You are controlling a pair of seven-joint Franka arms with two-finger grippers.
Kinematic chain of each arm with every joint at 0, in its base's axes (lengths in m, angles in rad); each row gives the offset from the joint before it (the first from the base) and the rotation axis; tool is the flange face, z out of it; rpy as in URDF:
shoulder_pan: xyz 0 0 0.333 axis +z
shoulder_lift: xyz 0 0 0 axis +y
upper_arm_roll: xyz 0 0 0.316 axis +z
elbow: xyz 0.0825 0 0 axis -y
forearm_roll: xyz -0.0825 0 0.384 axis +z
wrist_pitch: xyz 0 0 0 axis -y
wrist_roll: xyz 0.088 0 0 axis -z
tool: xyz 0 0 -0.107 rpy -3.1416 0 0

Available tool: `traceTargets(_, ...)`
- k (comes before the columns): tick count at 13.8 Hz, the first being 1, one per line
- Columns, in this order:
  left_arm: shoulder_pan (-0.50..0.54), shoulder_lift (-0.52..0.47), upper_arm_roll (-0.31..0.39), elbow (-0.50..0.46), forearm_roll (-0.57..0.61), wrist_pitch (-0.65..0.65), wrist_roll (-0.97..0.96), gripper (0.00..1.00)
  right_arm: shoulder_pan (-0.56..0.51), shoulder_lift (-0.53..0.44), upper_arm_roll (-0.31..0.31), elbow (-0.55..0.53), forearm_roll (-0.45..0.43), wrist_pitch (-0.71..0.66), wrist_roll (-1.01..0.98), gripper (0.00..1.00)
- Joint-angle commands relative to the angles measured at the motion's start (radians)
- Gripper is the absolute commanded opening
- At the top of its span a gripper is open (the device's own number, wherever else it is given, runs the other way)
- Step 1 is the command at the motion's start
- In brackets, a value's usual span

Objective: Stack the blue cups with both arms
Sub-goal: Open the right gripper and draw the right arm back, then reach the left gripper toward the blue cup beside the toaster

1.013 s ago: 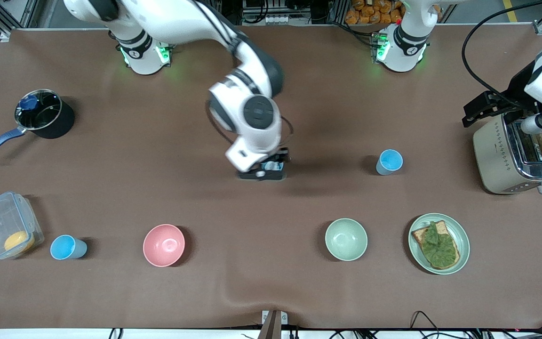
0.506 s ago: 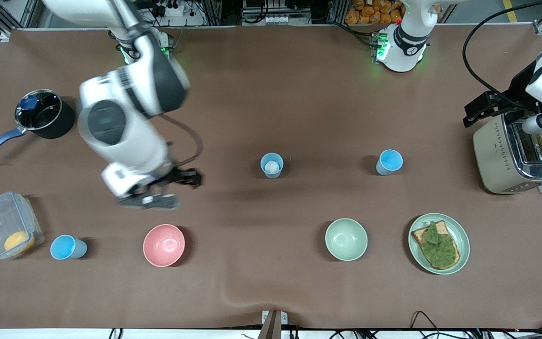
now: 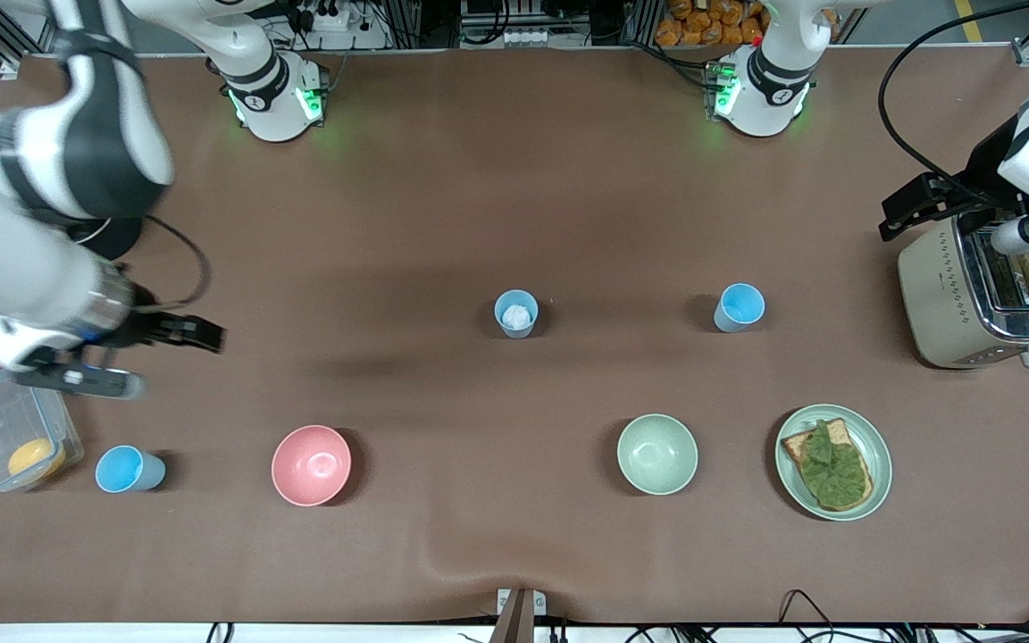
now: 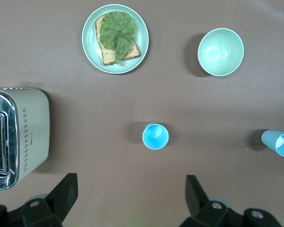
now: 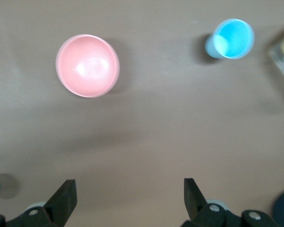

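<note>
Your right gripper (image 3: 135,357) hangs in the air at the right arm's end of the brown table (image 3: 443,179), over the spot beside the clear plastic box (image 3: 14,438) with the orange thing inside. Its two black fingers (image 5: 61,201) are spread wide with nothing between them.

You can see three small light-blue plastic cups. One blue cup (image 3: 128,470) stands upright beside the clear box, near the front camera. The right wrist view shows it too (image 5: 231,39), well apart from the round pink bowl (image 3: 311,464). The second cup is a paler blue cup (image 3: 515,313) in the middle of the table, with something white inside it. The third blue cup (image 3: 738,307) stands toward the left arm's end of the table, farther from the front camera than the pale green bowl (image 3: 656,454). None of the cups touch each other, and none is stacked.

Your left gripper (image 4: 128,201) waits up high at the left arm's end of the table, beside the silver toaster (image 3: 970,295). Its fingers (image 4: 64,196) are spread apart and hold nothing. Near the green bowl sits a pale green plate (image 3: 872,438) with toast and a green leaf on it.
</note>
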Motion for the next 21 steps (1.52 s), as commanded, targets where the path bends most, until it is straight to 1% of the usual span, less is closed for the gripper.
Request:
traceTargets(1,0.001,0.001,-0.006,0.006,-0.011,-0.016,-0.014,1.0,-0.035,-0.086,0.021,-0.055,-0.012,-0.034,-0.024,1.0)
traceTargets(3,-0.008,0.014,-0.008,0.004,-0.006,-0.016,-0.006,1.0,-0.044,-0.122,0.021,-0.058,-0.012,-0.071,-0.026,1.0)
traceTargets(5,-0.01,0.041,-0.01,0.001,-0.006,-0.017,-0.005,1.0,-0.052,-0.152,0.021,-0.055,-0.012,-0.075,-0.026,1.0)
traceTargets(8,-0.011,0.05,-0.01,0.004,-0.006,-0.016,0.0,1.0,-0.067,-0.143,0.021,0.0,-0.011,-0.075,-0.034,1.0)
traceTargets(9,-0.004,0.054,-0.011,0.001,-0.008,-0.017,0.007,1.0,-0.09,-0.141,0.021,0.009,-0.005,-0.082,-0.046,1.0)
traceTargets(11,-0.008,0.054,-0.01,0.002,-0.008,-0.016,-0.009,1.0,-0.115,-0.138,0.023,0.004,-0.003,-0.162,-0.14,1.0)
traceTargets(13,-0.012,0.063,-0.01,0.002,-0.003,-0.016,-0.008,1.0,-0.142,-0.14,0.023,0.001,0.006,-0.166,-0.192,1.0)
traceTargets(16,-0.01,0.093,-0.01,0.006,0.003,-0.016,0.004,1.0,-0.133,-0.143,0.026,-0.002,0.006,-0.174,-0.155,1.0)
traceTargets(18,-0.007,0.097,-0.006,0.001,0.004,-0.008,0.01,1.0,-0.13,-0.152,0.031,-0.031,0.008,-0.169,-0.078,1.0)
traceTargets(20,-0.013,0.103,-0.008,0.006,0.011,-0.011,0.007,1.0,-0.109,-0.158,0.037,-0.037,0.005,-0.167,-0.08,1.0)
traceTargets(21,-0.013,0.104,-0.01,0.001,0.033,-0.009,0.01,1.0,-0.112,-0.159,0.037,-0.039,0.005,-0.167,-0.093,1.0)
